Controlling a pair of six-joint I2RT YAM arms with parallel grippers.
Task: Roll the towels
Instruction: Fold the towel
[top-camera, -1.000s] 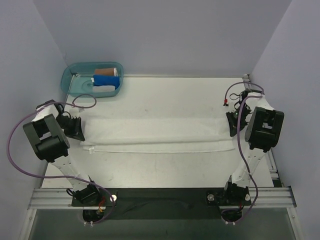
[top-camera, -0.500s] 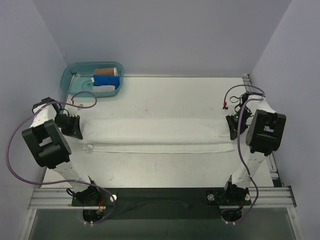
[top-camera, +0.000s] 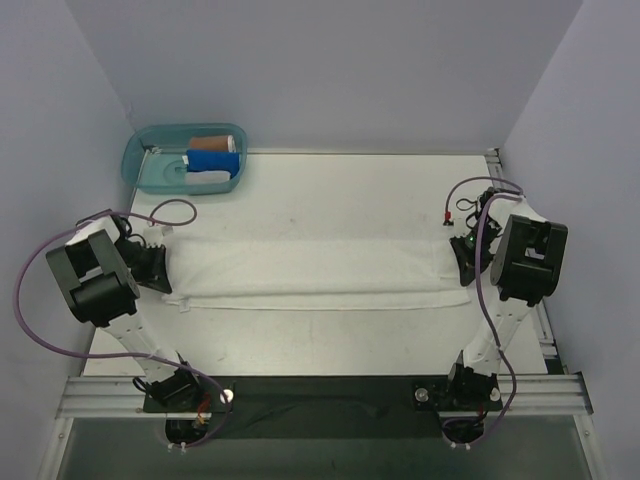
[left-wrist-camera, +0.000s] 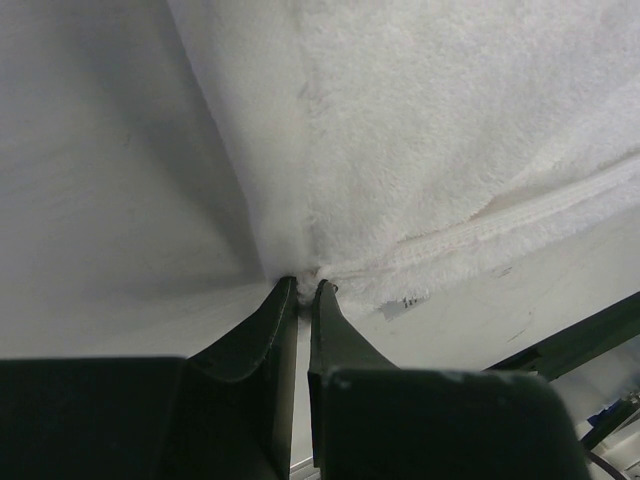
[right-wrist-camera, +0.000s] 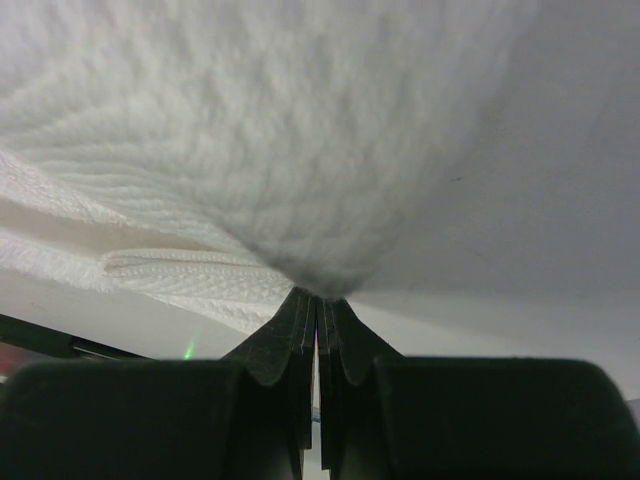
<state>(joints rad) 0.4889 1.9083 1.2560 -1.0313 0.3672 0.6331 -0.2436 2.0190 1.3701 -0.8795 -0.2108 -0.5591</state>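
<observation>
White terry towel (top-camera: 315, 272) is lying as a long folded strip across the middle of the table (top-camera: 330, 195), reaching nearly from left edge to right edge. Left gripper (left-wrist-camera: 305, 288) is pinching the strip's left end, jaws almost together on cloth; right gripper (right-wrist-camera: 318, 300) is pinching the right end likewise. Lengthwise folding appears to be finishing. Next, both are likely needing to release, then curl one end over to start the roll.

Overhead view down on table (top-camera: 330, 200), wrist views close, sharing towel (top-camera: 310, 272) ends
</observation>
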